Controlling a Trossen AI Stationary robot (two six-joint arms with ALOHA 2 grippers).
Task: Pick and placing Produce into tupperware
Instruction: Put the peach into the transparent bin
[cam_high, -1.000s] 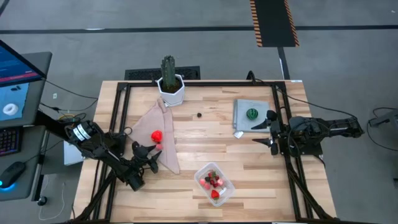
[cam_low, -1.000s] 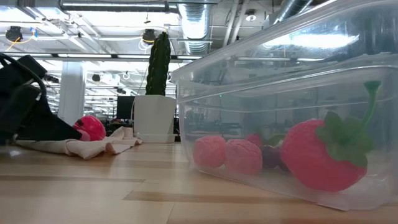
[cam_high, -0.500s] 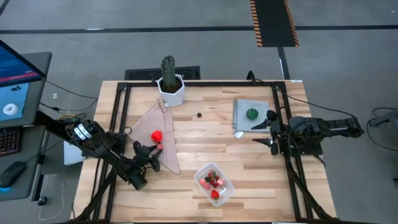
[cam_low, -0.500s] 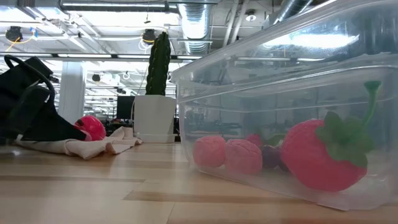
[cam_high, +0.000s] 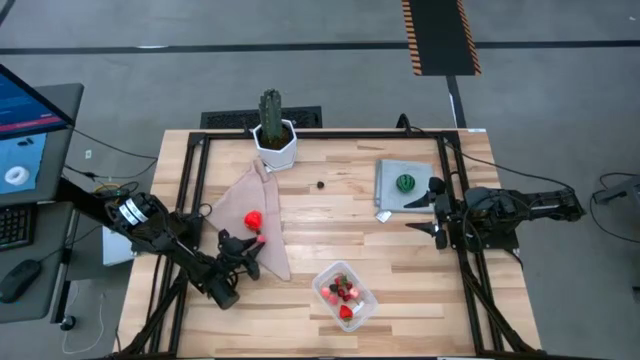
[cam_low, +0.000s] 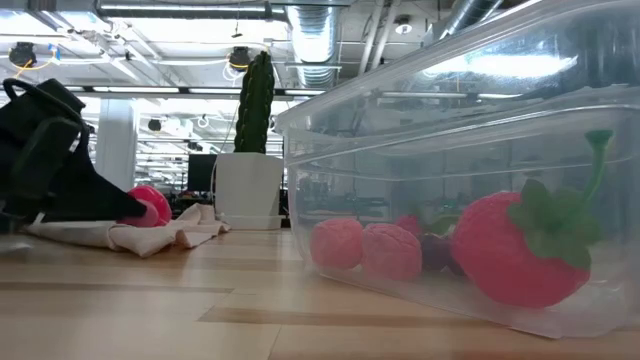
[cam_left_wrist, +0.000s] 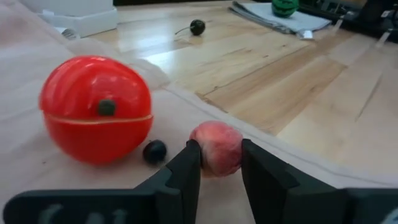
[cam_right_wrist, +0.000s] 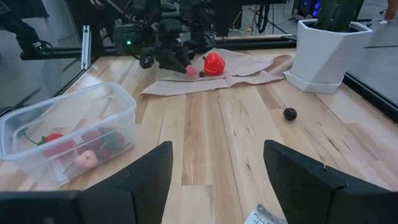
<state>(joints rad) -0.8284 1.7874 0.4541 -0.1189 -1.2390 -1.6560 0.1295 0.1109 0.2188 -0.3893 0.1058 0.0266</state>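
We see a grey floor (cam_high: 300, 70) all around our wooden table (cam_high: 340, 215), a striped hazard mat (cam_high: 440, 38) up top, a monitor (cam_high: 25, 125) off to the side, and ceiling ducts (cam_low: 330, 30) with strip lights overhead.

Cut off and too small to tell

The tupperware (cam_low: 460, 200) runs off the low view's edge; the small dark berry (cam_high: 319, 184) shows no detail from above.
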